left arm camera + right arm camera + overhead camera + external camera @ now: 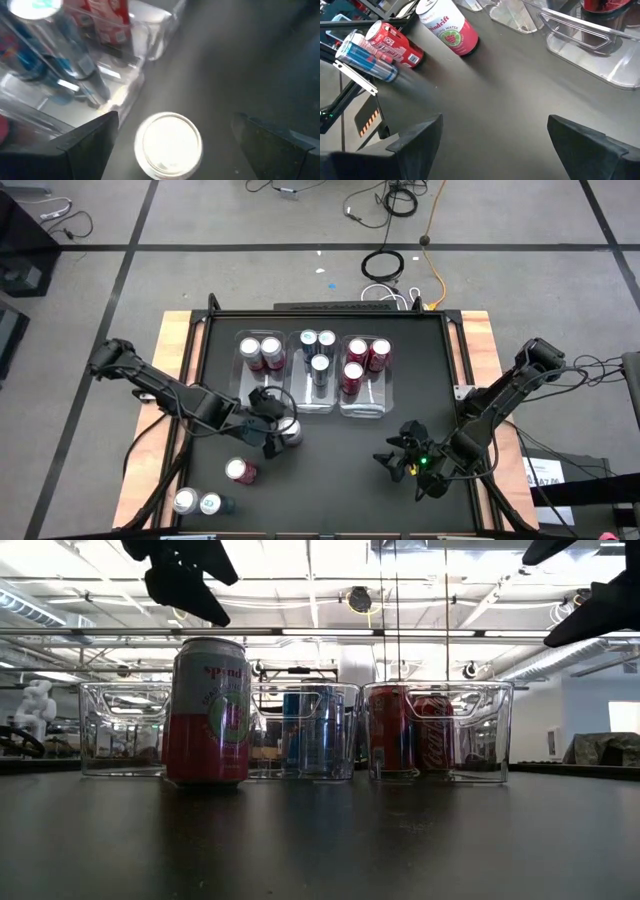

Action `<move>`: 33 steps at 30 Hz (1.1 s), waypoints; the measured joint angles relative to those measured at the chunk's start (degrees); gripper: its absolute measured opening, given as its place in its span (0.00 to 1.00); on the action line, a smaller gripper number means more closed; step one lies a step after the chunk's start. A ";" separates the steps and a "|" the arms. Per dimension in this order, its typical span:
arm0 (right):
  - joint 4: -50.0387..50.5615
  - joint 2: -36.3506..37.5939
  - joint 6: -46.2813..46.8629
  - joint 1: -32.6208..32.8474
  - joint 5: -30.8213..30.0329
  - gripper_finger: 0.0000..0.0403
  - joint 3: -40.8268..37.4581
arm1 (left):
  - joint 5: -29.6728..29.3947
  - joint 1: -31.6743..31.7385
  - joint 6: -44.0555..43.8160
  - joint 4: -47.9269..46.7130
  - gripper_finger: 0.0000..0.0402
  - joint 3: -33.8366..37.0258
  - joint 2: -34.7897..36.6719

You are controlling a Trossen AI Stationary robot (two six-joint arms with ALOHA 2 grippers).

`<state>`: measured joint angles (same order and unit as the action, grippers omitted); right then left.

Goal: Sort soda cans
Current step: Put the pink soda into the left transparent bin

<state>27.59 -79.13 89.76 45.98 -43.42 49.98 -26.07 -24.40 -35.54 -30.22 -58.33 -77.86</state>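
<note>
High view: an upright pink can [291, 431] is being straddled by the left gripper [268, 423], just in front of the clear bins [315, 402].

The can is being judged light, rigid, thin-walled and slick; the mid-body is being recommended as the hold, with moderate squeeze. The left fingers [85, 145] are being held apart, not clamped. Three loose cans [240, 471] are being left near the front-left edge. The right gripper [407, 457] is being parked open and empty at front right.
</note>
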 joint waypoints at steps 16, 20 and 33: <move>0.28 -0.02 -1.36 0.00 -0.02 0.87 0.00 | 4.37 -0.70 0.29 -0.73 0.98 0.00 -8.41; 0.28 -0.02 -1.88 0.00 -0.03 0.87 0.00 | 5.56 -0.74 -0.03 -0.87 0.98 0.02 -11.26; 0.41 -0.02 -2.60 0.00 -0.02 0.87 0.00 | 6.62 0.01 -0.16 0.33 0.98 0.02 -13.97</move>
<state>28.00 -79.15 87.15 45.98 -43.44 49.98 -19.45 -24.40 -35.69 -29.89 -58.30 -91.83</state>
